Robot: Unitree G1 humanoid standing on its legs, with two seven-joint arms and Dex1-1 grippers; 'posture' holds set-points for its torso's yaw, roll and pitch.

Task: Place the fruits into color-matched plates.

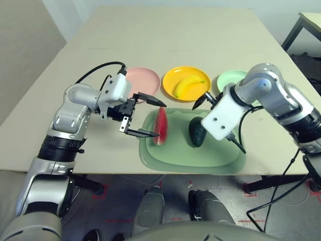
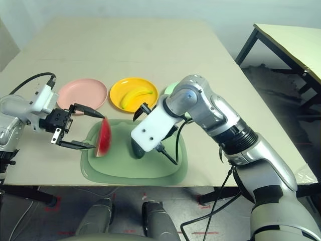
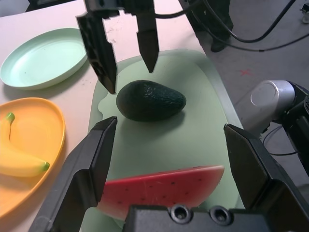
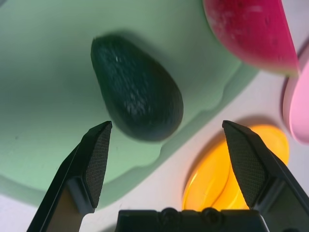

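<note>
Fingers of the left gripper (image 1: 145,116) were spread wide, one on either side of the watermelon wedge (image 1: 160,126) without visibly touching it; the fingers of the right gripper (image 4: 166,159) were likewise held well apart and empty, hovering just beside the avocado (image 1: 197,132). Both fruits lay on the pale green mat (image 1: 220,160), the wedge standing on edge at the mat's left end with its long axis running away from the robot, the avocado to its right with its long axis running roughly the same way. Behind the mat, the banana (image 1: 188,85) rested in the yellow plate (image 1: 170,78), flanked by the pink plate (image 1: 148,76) on the left and the green plate (image 1: 228,78) on the right. From the left wrist camera, the right gripper's two black fingers (image 3: 147,36) appeared beyond the avocado, together with the bare green plate, which the right forearm partly hid in the head views.
</note>
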